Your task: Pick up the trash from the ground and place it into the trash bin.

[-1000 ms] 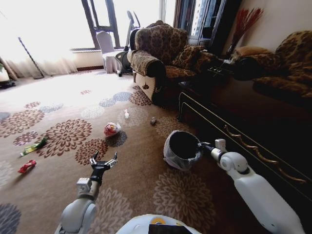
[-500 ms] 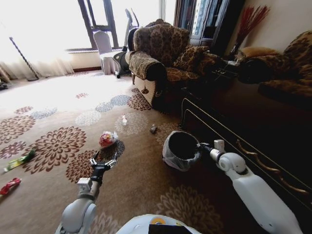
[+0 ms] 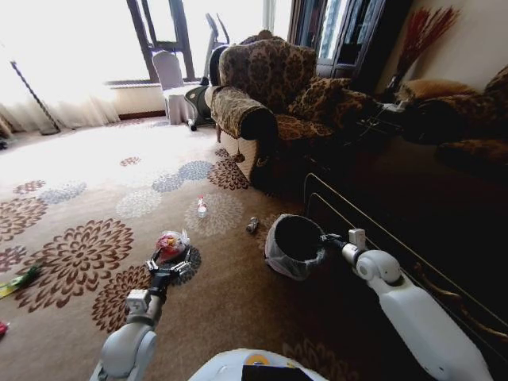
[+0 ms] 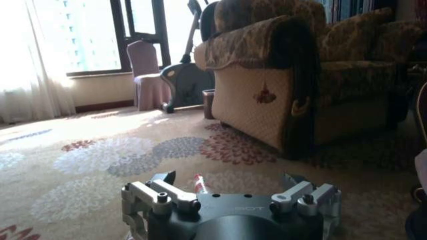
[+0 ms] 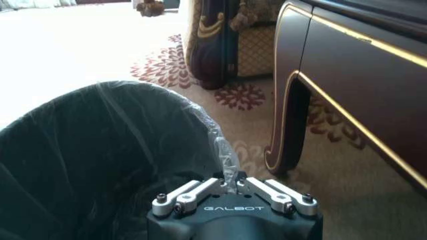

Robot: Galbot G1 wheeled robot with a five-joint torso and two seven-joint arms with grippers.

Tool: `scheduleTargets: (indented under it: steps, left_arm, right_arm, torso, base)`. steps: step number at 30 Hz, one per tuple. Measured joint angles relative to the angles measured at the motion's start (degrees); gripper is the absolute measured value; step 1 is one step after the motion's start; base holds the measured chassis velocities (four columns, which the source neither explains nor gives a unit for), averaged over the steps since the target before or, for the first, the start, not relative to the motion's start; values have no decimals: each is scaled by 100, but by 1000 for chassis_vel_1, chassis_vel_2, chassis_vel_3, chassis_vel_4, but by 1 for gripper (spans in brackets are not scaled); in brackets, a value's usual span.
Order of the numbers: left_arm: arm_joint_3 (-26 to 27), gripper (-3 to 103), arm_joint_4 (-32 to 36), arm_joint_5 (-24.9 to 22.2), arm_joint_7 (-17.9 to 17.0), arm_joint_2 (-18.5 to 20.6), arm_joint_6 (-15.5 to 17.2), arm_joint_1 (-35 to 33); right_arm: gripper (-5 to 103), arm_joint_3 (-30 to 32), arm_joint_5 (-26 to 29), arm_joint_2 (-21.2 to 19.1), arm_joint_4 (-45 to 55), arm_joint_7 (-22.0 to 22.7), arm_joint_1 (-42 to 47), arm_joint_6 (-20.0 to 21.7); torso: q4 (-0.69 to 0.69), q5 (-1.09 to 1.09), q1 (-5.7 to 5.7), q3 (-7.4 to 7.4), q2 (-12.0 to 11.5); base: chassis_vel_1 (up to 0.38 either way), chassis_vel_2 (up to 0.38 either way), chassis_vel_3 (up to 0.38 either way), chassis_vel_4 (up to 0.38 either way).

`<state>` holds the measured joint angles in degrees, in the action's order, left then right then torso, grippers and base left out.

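Note:
A crumpled red-pink wrapper, part of the trash, lies on the carpet just ahead of my open left gripper. Farther off lie a small clear bottle and a small brown item; a green bit is at the far left. In the left wrist view the left gripper is spread wide, with the small bottle seen beyond it. The trash bin, black inside with a pale liner, hangs tilted above the floor. My right gripper is shut on its rim. The right wrist view shows that right gripper pinching the liner at the edge of the trash bin.
A patterned armchair stands ahead. A dark wooden cabinet with gold trim runs along the right, close to the bin. A covered chair and an exercise machine stand by the window. Open flowered carpet spreads to the left.
The whole head view has shifted, so the camera has moved forward and turned. The wrapper now lies right in front of the left gripper. The right gripper still holds the bin.

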<state>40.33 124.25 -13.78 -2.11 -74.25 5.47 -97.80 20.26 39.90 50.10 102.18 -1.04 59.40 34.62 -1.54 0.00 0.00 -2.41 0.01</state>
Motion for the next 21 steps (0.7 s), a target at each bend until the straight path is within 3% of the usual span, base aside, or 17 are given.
scheduleTargets:
  steps: [11,21]
  left_arm:
    - [-24,100,-57,5,50,0,-2,26]
    - [-13,100,-61,9,76,1,-6,21]
  right_arm:
    - [0,122,3,-65,89,0,144,19]
    - [0,141,10,-71,105,0,166,21]
  torso:
    - [-1,-1,0,0,0]
    - [0,-1,-1,2,-1]
  base:
    - [-137,158,128,-137]
    - [-18,21,15,-23]
